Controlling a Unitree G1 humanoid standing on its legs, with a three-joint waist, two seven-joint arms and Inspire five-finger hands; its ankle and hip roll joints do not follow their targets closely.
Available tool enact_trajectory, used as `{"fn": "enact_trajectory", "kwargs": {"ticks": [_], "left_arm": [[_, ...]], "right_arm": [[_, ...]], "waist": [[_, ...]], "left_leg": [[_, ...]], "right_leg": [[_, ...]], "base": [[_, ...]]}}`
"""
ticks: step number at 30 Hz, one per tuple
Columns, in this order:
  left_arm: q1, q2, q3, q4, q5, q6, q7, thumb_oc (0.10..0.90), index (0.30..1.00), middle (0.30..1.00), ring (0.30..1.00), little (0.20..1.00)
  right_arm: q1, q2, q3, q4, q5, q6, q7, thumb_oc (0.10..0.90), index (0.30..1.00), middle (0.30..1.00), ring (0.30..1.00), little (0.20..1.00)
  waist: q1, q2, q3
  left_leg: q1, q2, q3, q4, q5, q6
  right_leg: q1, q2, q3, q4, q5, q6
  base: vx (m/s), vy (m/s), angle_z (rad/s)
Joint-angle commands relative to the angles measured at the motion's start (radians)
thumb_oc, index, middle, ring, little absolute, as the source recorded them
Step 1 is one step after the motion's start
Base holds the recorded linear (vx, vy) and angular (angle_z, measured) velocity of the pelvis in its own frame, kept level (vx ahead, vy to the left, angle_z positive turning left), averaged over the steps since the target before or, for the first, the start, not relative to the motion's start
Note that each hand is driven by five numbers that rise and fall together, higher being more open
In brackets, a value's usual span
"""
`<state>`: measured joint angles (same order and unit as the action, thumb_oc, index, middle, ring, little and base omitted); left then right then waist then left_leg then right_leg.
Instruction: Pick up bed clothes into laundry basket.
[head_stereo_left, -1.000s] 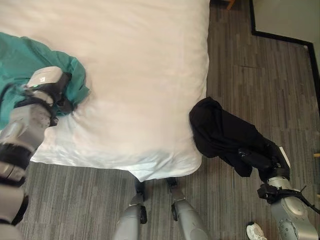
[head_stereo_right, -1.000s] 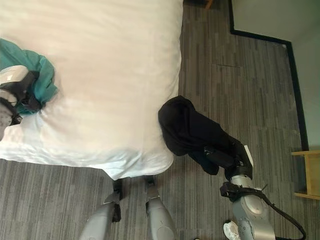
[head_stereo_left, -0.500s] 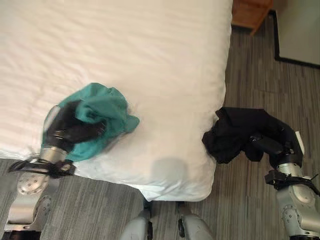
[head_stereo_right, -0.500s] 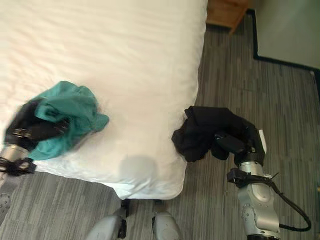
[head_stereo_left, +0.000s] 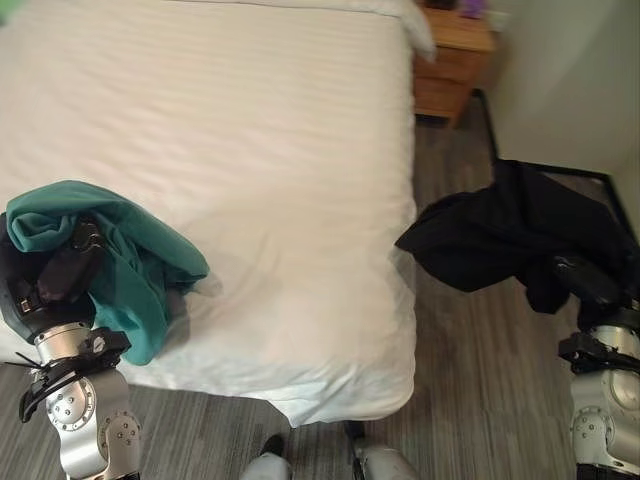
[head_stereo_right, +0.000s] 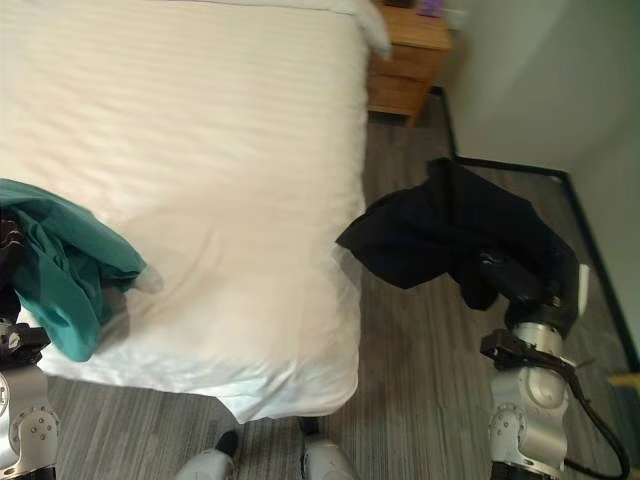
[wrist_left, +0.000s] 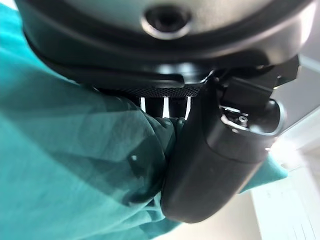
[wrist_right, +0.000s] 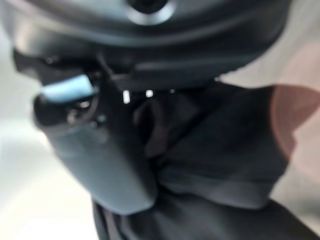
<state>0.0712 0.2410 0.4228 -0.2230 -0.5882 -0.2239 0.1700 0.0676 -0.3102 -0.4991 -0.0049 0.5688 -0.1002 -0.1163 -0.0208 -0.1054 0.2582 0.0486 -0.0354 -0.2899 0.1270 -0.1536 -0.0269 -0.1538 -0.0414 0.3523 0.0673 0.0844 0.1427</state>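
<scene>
With its thumb (wrist_left: 220, 150) pressed into a bunch of teal cloth and the fingers curled behind it, the left hand (head_stereo_left: 60, 275) has a firm pinch on the green garment (head_stereo_left: 120, 255), which hangs off it over the near left part of the white bed (head_stereo_left: 270, 150). Across from it, the right hand (head_stereo_right: 510, 280) is closed the same way on the black garment (head_stereo_right: 450, 225), thumb (wrist_right: 107, 150) clamped over a fold of dark cloth; that piece is held up over the grey floor (head_stereo_right: 410, 330) just beside the bed's right edge, its loose end drooping toward the mattress. A wooden nightstand (head_stereo_left: 450, 60) stands at the far corner. No laundry basket can be seen here, so both pieces are lifted but not yet delivered. Carrying them well likely means keeping both grips tight, raising the arms enough that the trailing cloth clears the mattress edge and floor, and turning steadily until the basket comes into sight before letting go.
</scene>
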Motion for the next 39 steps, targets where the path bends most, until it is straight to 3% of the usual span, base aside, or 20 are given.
{"fn": "enact_trajectory", "kwargs": {"ticks": [1,4,5,6,8,11,14,15,16,17,19,20,21,22,23,25,28,30,32,39], "left_arm": [[-0.025,0.088,-0.038,-0.128,0.048,-0.121,-0.047,0.400,0.300,0.300,0.300,0.300],[-0.016,0.109,-0.025,-0.121,0.047,-0.123,-0.051,0.400,0.300,0.300,0.300,0.300],[-0.009,0.113,-0.025,-0.113,0.039,-0.128,-0.046,0.400,0.300,0.300,0.300,0.300],[0.005,0.116,-0.019,-0.104,0.019,-0.130,-0.040,0.400,0.300,0.300,0.300,0.300],[0.029,0.112,0.008,-0.096,-0.003,-0.131,-0.011,0.400,0.300,0.300,0.300,0.300],[0.069,0.096,0.042,-0.084,0.015,-0.132,0.028,0.400,0.300,0.300,0.300,0.300],[0.091,0.083,0.067,-0.076,0.013,-0.132,0.071,0.400,0.300,0.300,0.300,0.300],[0.093,0.078,0.071,-0.073,0.019,-0.129,0.080,0.400,0.300,0.300,0.300,0.300],[0.085,0.090,0.072,-0.078,0.048,-0.128,0.081,0.400,0.300,0.300,0.300,0.300],[0.082,0.089,0.071,-0.076,0.050,-0.129,0.082,0.400,0.300,0.300,0.300,0.300],[0.070,0.090,0.034,-0.078,0.069,-0.123,0.064,0.400,0.300,0.300,0.300,0.300],[0.054,0.096,0.024,-0.077,0.081,-0.123,0.065,0.400,0.300,0.300,0.300,0.300],[0.045,0.088,0.002,-0.088,0.104,-0.126,0.065,0.400,0.300,0.300,0.300,0.300],[0.043,0.086,0.002,-0.088,0.104,-0.126,0.064,0.400,0.300,0.300,0.300,0.300],[0.046,0.059,-0.014,-0.095,0.085,-0.125,0.054,0.400,0.300,0.300,0.300,0.300],[0.054,0.048,-0.014,-0.094,0.063,-0.125,0.030,0.400,0.300,0.300,0.300,0.300],[0.054,0.041,-0.034,-0.095,0.070,-0.107,0.021,0.400,0.300,0.300,0.300,0.300],[0.047,0.041,-0.064,-0.079,0.082,-0.098,0.021,0.400,0.300,0.300,0.300,0.300],[0.011,0.056,-0.144,-0.062,0.083,-0.092,0.017,0.400,0.300,0.300,0.300,0.300],[0.019,0.024,-0.150,-0.044,0.066,-0.099,0.015,0.400,0.300,0.300,0.300,0.300]], "right_arm": [[-0.016,-0.093,0.060,-0.079,-0.016,-0.136,0.011,0.400,0.300,0.300,0.300,0.300],[0.002,-0.079,0.090,-0.127,-0.026,-0.124,0.022,0.400,0.300,0.300,0.300,0.300],[0.012,-0.071,0.113,-0.146,-0.029,-0.127,0.030,0.400,0.300,0.300,0.300,0.300],[0.017,-0.070,0.141,-0.165,-0.036,-0.122,0.032,0.400,0.300,0.300,0.300,0.300],[0.009,-0.067,0.154,-0.208,-0.068,-0.117,0.022,0.400,0.300,0.300,0.300,0.300],[-0.037,-0.049,0.156,-0.216,-0.123,-0.127,-0.023,0.400,0.300,0.300,0.300,0.300],[-0.072,-0.024,0.193,-0.242,-0.165,-0.119,-0.041,0.400,0.300,0.300,0.300,0.300],[-0.069,-0.029,0.194,-0.251,-0.188,-0.110,-0.035,0.400,0.300,0.300,0.300,0.300],[-0.068,-0.059,0.177,-0.263,-0.235,-0.102,-0.038,0.400,0.300,0.300,0.300,0.300],[-0.071,-0.059,0.177,-0.263,-0.237,-0.102,-0.040,0.400,0.300,0.300,0.300,0.300],[-0.056,-0.067,0.183,-0.226,-0.207,-0.120,-0.049,0.400,0.300,0.300,0.300,0.300],[-0.056,-0.079,0.181,-0.229,-0.193,-0.115,-0.048,0.400,0.300,0.300,0.300,0.300],[-0.102,-0.102,0.231,-0.190,-0.170,-0.138,-0.042,0.400,0.300,0.300,0.300,0.300],[-0.106,-0.105,0.231,-0.185,-0.169,-0.140,-0.041,0.400,0.300,0.300,0.300,0.300],[-0.124,-0.109,0.243,-0.177,-0.152,-0.131,-0.031,0.400,0.300,0.300,0.300,0.300],[-0.141,-0.104,0.264,-0.165,-0.138,-0.137,-0.010,0.400,0.300,0.300,0.300,0.300],[-0.114,-0.084,0.266,-0.167,-0.134,-0.126,-0.007,0.400,0.300,0.300,0.300,0.300],[-0.090,-0.071,0.251,-0.186,-0.129,-0.130,-0.016,0.400,0.300,0.300,0.300,0.300],[-0.051,-0.044,0.255,-0.182,-0.146,-0.131,-0.039,0.400,0.300,0.300,0.300,0.300],[-0.031,-0.027,0.244,-0.171,-0.158,-0.126,-0.046,0.400,0.300,0.300,0.300,0.300]], "waist": [[-0.036,0.049,-0.087],[-0.044,0.042,-0.058],[-0.037,0.052,-0.053],[-0.020,0.074,-0.053],[-0.008,0.104,-0.076],[0.016,0.101,-0.137],[0.073,0.074,-0.191],[0.079,0.066,-0.204],[0.070,0.063,-0.208],[0.075,0.065,-0.207],[0.044,0.071,-0.190],[0.048,0.070,-0.180],[0.092,0.053,-0.129],[0.090,0.056,-0.130],[0.097,0.035,-0.114],[0.093,0.007,-0.112],[0.076,0.005,-0.136],[0.046,0.041,-0.163],[0.012,0.074,-0.170],[-0.007,0.088,-0.202]], "left_leg": [[-0.009,-0.020,0.036,-0.008,-0.052,0.041],[-0.051,-0.036,0.093,0.036,-0.036,0.047],[-0.063,-0.022,0.129,0.030,-0.016,0.049],[-0.077,0.011,0.193,0.012,0.024,0.050],[-0.100,0.058,0.299,-0.016,0.076,0.061],[-0.137,0.071,0.424,-0.044,0.112,0.064],[-0.213,0.119,0.564,-0.041,0.162,0.031],[-0.227,0.149,0.612,-0.058,0.189,0.011],[-0.255,0.208,0.659,-0.088,0.244,-0.025],[-0.251,0.213,0.662,-0.095,0.250,-0.030],[-0.270,0.269,0.685,-0.172,0.357,-0.080],[-0.269,0.253,0.626,-0.165,0.346,-0.079],[-0.238,0.163,0.293,-0.120,0.264,-0.070],[-0.239,0.165,0.290,-0.115,0.253,-0.072],[-0.219,0.126,0.156,-0.051,0.187,-0.071],[-0.195,0.058,0.027,0.064,0.127,-0.064],[-0.168,0.022,0.016,0.060,0.081,-0.034],[-0.129,0.006,0.071,-0.053,0.091,-0.007],[-0.110,-0.035,0.060,-0.117,0.134,0.024],[-0.066,-0.041,0.054,-0.187,0.171,0.026]], "right_leg": [[-0.122,-0.010,-0.032,-0.142,0.126,0.089],[-0.147,-0.004,-0.071,-0.073,0.076,0.069],[-0.141,-0.013,-0.137,0.031,0.034,0.039],[-0.114,-0.041,-0.260,0.175,-0.029,0.004],[-0.044,-0.109,-0.383,0.372,-0.114,-0.039],[0.098,-0.179,-0.403,0.424,-0.122,-0.038],[0.224,-0.305,-0.480,0.288,-0.046,0.001],[0.260,-0.305,-0.503,0.203,-0.065,0.019],[0.282,-0.273,-0.527,0.068,-0.184,0.040],[0.284,-0.267,-0.524,0.061,-0.181,0.037],[0.280,-0.180,-0.474,-0.059,-0.237,0.005],[0.265,-0.165,-0.455,-0.049,-0.238,-0.002],[0.209,-0.119,-0.378,-0.046,-0.207,-0.031],[0.212,-0.116,-0.380,-0.047,-0.211,-0.033],[0.178,-0.096,-0.328,-0.054,-0.186,-0.039],[0.142,-0.062,-0.246,-0.097,-0.130,-0.047],[0.142,-0.011,-0.151,-0.125,-0.110,-0.055],[0.143,0.015,-0.159,-0.132,-0.103,-0.063],[0.126,0.049,-0.159,-0.119,-0.100,-0.081],[0.148,0.069,-0.153,-0.118,-0.104,-0.089]], "base": [[-0.52,0.206,-1.22],[-0.56,0.152,-1.45],[-0.68,0.113,-1.11],[-0.71,0.100,-1.63],[-0.61,0.090,-2.26],[-0.41,-0.102,-1.84],[-0.40,-0.391,-1.84],[-0.53,-0.673,-2.08],[-0.40,-0.537,-1.82],[-0.37,-0.515,-1.65],[-0.28,-0.517,-1.26],[-0.47,-0.758,-1.18],[-0.29,-0.450,-1.12],[-0.35,-0.551,-1.84],[-0.15,-0.384,-1.90],[-0.18,-0.425,-1.62],[0.02,-0.243,-1.80],[0.00,-0.004,-1.35],[-0.08,-0.012,-0.72],[-0.04,-0.008,0.02]]}}
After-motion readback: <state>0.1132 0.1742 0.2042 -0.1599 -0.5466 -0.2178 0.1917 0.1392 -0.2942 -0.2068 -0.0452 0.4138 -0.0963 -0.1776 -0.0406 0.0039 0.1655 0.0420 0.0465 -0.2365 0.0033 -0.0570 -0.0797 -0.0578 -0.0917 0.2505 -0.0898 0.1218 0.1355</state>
